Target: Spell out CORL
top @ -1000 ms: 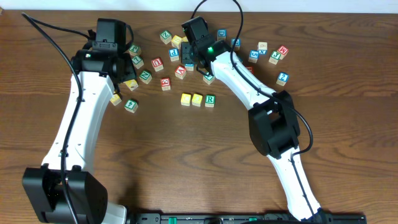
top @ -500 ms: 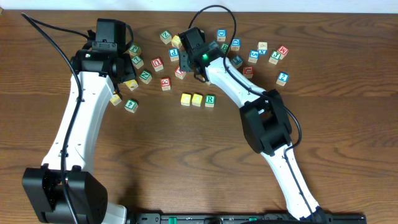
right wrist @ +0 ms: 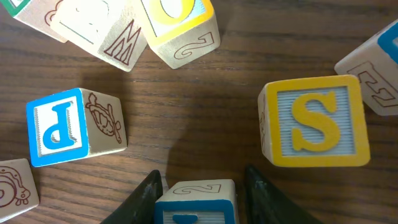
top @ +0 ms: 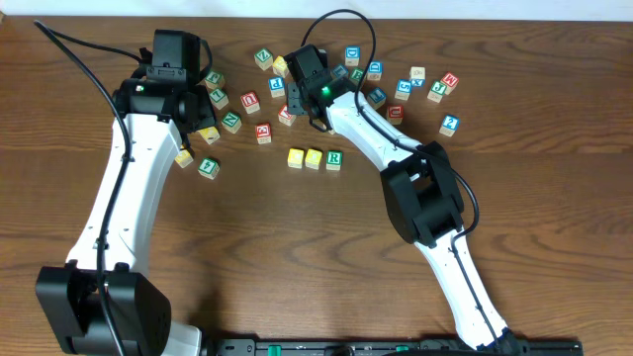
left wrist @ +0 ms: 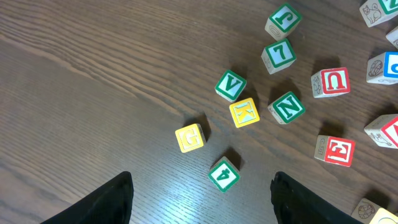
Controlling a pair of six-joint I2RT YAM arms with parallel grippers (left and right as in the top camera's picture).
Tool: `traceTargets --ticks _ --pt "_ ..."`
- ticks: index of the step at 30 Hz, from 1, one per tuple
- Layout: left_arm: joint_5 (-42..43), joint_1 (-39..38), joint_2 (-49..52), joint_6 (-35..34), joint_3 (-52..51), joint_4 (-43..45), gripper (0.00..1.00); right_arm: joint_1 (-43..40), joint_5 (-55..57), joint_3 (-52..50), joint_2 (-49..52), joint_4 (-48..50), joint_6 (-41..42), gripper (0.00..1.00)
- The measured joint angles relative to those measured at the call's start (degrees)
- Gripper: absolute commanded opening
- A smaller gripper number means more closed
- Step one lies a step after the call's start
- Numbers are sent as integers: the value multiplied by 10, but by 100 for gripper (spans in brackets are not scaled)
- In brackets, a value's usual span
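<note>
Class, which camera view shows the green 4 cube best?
The left wrist view: the green 4 cube lies unobstructed, its digit readable. Overhead the cube is a small green square, digit illegible. The right wrist view does not show it.

- Yellow-edged wooden cube with a yellow S [right wrist: 314, 121]: just ahead and right of the right pincer [right wrist: 200, 191].
- Blue-edged wooden cube with a blue P [right wrist: 59, 127]: ahead, to its left.
- Green-edged wooden cube marked 4 [left wrist: 224, 173]: just ahead of the left pincer [left wrist: 202, 202].
- Yellow wooden G cube [left wrist: 189, 137] and yellow wooden K cube [left wrist: 244, 112]: further ahead.
- Dark brown wooden table [left wrist: 87, 87]: under both pincers.
</note>
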Motion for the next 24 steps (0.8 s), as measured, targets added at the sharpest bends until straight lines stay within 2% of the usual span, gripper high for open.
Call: traceTargets --ticks 15,24 --pt "0 0 0 0 0 0 70 0 2 0 -10 -25 -9 24" --pt "0 0 0 0 0 0 70 0 2 0 -53 -55 -31 27"
